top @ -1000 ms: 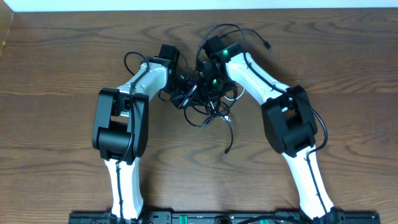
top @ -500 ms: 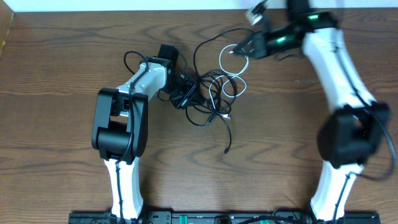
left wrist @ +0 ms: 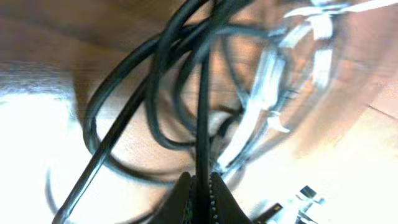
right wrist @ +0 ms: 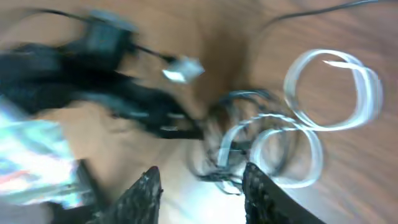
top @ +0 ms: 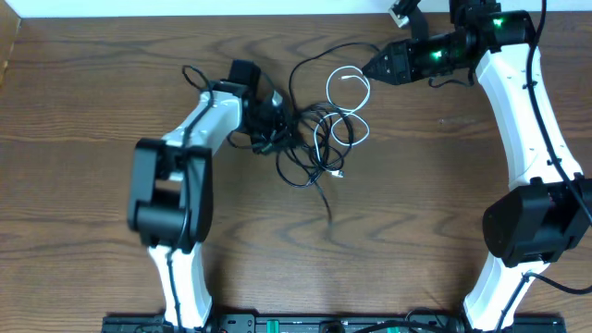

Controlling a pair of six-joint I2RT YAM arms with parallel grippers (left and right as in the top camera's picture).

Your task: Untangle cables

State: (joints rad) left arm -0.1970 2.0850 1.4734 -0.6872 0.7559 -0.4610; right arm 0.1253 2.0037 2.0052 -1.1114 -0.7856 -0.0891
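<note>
TANGLE ON THE TABLE: The cables [top: 310, 139] lie in a loose knot on the wooden table [top: 83, 111], between the two arms and toward the far edge. Black cords [top: 294, 166] make up most of the heap, thin and glossy, looping over one another. A white cord [top: 349, 92] shows as bright rings on the heap's right side. One ring lies nearer the far edge and more lie below it, overlapped by black loops. One black strand [top: 324, 51] arcs out from the top of the heap, and a black tail [top: 330, 211] trails toward the near edge.

The left gripper [top: 270, 122] sits at the left side of the heap, its jaws pressed together on a single black cord [left wrist: 203, 112]. The left wrist view shows that cord rising straight from between the fingers into the loops.

The right gripper [top: 372, 67] hangs near the far edge on the right, its tip pointing at the upper white ring and just beside it. Its fingers [right wrist: 146, 193] stand apart with nothing between them. The right wrist view is blurred, but a small pale plug tip [right wrist: 180, 70] shows beyond the rings.
</note>
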